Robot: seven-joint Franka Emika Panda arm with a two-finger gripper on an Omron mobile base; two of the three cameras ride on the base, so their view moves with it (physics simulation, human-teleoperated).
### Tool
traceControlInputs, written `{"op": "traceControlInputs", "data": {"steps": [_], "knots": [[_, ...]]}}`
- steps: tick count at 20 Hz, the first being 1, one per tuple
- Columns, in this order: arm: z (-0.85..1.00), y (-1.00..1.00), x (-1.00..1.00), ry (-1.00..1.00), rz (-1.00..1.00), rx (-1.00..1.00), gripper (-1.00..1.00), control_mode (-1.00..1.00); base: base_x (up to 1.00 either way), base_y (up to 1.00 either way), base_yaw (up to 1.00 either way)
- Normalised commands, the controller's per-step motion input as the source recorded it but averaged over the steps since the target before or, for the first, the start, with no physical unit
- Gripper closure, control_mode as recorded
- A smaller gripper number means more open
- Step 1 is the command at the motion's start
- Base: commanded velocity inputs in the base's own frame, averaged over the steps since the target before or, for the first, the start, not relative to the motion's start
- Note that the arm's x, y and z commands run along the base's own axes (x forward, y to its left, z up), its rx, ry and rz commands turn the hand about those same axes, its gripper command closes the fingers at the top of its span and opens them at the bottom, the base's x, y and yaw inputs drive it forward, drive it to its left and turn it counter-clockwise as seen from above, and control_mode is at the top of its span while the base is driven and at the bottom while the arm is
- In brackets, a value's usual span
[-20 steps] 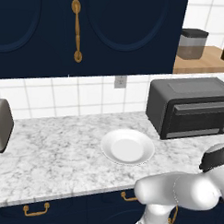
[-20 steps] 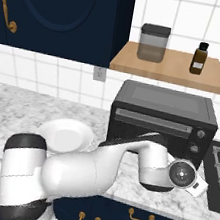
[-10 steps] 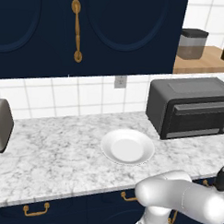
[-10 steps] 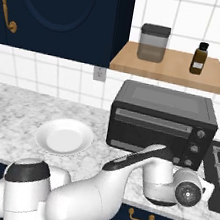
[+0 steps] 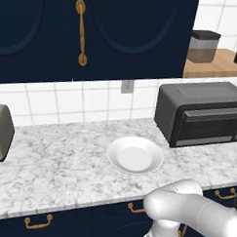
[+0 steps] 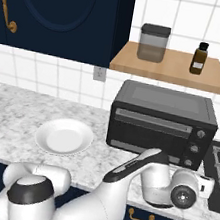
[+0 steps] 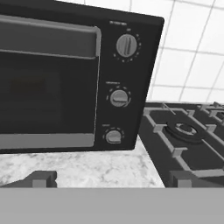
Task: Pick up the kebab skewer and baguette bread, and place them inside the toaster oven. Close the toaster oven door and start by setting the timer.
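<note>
Marble counter (image 5: 55,166) runs along the tiled wall. Toaster oven (image 6: 161,121) stands at its right end against the back wall, toaster oven door (image 6: 148,134) closed flat; three knobs (image 7: 119,98) stacked down its right edge. Stove (image 7: 188,144) adjoins the counter's right end. White plate (image 5: 134,155) sits mid-counter, near the front edge. Gripper (image 6: 206,185) hovers off the front edge, before the oven's knob side; finger spread cannot be told.

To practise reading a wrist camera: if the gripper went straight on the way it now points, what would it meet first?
Probably the toaster oven, near its column of control knobs beside the closed toaster oven door. Depth is unclear, but nothing seems to stand between.
</note>
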Motion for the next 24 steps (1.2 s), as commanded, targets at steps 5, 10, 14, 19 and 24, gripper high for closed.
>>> {"op": "traceControlInputs", "data": {"steps": [5, 10, 14, 19, 24], "knots": [[0.0, 0.0, 0.07, 0.0, 0.0, -0.12, -1.0, -1.0, 0.0, 0.0, 0.0], [0.0, 0.08, 0.06, 0.01, 0.0, -0.15, -1.0, -1.0, 0.0, 0.0, 0.0], [0.0, 0.0, 0.22, 0.04, 0.0, -0.13, -1.0, -1.0, 0.0, 0.0, 0.0], [0.0, 0.02, 0.17, 0.01, 0.0, -0.11, -1.0, -1.0, 0.0, 0.0, 0.0], [0.0, 0.0, 0.2, 0.06, 0.0, -0.03, -1.0, -1.0, 0.0, 0.0, 0.0]]}}
